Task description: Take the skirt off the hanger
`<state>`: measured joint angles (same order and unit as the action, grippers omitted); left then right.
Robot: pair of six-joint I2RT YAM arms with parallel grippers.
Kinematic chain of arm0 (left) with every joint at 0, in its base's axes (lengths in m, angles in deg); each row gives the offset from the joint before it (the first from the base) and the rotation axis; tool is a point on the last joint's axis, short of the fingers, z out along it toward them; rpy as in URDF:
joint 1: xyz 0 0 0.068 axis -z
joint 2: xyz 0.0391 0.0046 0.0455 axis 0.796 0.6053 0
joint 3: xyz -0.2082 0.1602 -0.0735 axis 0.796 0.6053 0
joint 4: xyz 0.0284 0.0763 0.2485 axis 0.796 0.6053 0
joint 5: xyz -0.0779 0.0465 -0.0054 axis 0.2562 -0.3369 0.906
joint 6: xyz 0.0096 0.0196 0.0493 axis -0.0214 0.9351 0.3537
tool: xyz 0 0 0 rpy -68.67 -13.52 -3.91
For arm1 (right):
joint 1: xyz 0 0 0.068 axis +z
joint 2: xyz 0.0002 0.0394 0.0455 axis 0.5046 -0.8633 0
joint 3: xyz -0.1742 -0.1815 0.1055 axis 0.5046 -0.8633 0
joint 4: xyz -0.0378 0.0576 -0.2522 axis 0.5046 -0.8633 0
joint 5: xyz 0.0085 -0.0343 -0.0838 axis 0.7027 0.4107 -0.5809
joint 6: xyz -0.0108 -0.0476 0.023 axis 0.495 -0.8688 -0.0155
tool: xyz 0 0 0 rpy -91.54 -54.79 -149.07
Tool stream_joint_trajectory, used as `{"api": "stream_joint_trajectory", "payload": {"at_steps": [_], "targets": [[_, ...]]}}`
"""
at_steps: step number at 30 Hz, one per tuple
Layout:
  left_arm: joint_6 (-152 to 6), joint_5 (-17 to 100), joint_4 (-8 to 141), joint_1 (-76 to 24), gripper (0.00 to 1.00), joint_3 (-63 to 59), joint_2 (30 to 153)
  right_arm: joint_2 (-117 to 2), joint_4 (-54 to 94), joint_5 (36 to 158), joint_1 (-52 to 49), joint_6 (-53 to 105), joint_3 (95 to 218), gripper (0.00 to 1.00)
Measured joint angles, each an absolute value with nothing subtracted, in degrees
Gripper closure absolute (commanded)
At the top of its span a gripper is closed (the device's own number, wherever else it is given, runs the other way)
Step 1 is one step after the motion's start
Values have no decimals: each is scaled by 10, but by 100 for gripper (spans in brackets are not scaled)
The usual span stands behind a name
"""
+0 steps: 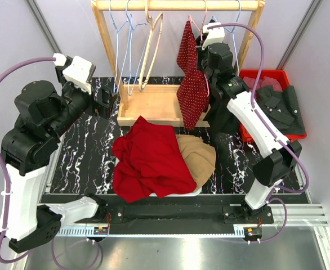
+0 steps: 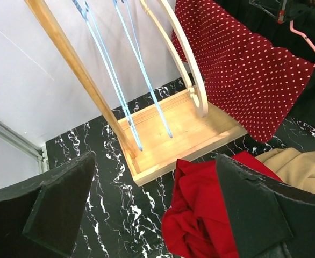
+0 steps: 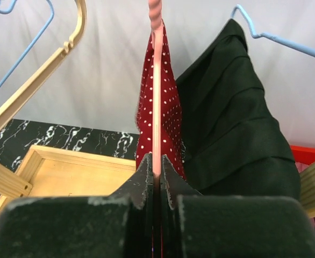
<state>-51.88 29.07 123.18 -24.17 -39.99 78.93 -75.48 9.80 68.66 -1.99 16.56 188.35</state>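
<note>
**Top view**
Table [image 1: 80, 152]: one, black like stone with white veins. Plain white walls stand all round it.
Rack [image 1: 154, 107]: one, made of wood, at 12 o'clock on the table. It has a flat tray at the bottom and a rail on top.
Skirt [image 1: 192, 90]: one, dark red with white dots. It hangs from the rail at 1 o'clock.
Pink hanger [image 1: 192, 23]: one, and the skirt is on it.
Blue hangers [image 1: 117, 39]: three, two at 11 o'clock and one at 1 o'clock.
Wooden hanger [image 1: 154, 45]: one that I can make out, between the two blue ones and the skirt.
Red cloth [image 1: 148, 157]: one heap in the middle of the table. It lies partly over a tan cloth [image 1: 201, 157] at its 3 o'clock.
Red bin [image 1: 266, 76]: one, at 2 o'clock, with dark clothes [image 1: 280, 107] inside.
Arms: two. The left arm [image 1: 35, 112] is bent at 9 o'clock. The right arm [image 1: 249, 118] reaches up to the skirt.

**Left wrist view**
Left claw [image 2: 155, 177]: spread wide and holding nothing, above the table near the tray corner.
Skirt: up at 2 o'clock, well apart from this claw.

**Right wrist view**
Right claw [image 3: 156, 172]: pinched tight on the pink hanger, whose bar runs straight up to 12 o'clock.
Skirt: draped on that bar, just above the fingers.
Black garment [image 3: 233, 118]: one, at 2 o'clock on a blue hanger, touching the skirt.
</note>
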Motion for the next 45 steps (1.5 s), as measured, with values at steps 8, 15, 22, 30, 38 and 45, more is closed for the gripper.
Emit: {"api": "stream_joint_trajectory", "payload": {"at_steps": [8, 15, 22, 30, 38, 45], "targets": [[-539, 367, 1229, -242, 1, -390, 801, -754, 62, 732, -20, 168, 1926, 100], [-553, 466, 1231, -230, 1, -314, 834, -743, -17, 768, -20, 176, 2043, 100], [-554, 490, 1230, -201, 1, -292, 855, -691, 2, 798, -20, 222, 1954, 100], [-549, 501, 1214, -115, 1, -306, 930, -580, 13, 847, -20, 307, 1815, 100], [-550, 501, 1216, -65, 1, -369, 1058, -487, 11, 898, -19, 362, 1772, 100], [-550, 496, 1206, -33, 1, -423, 1080, -439, 11, 932, -19, 388, 1772, 100]]}}
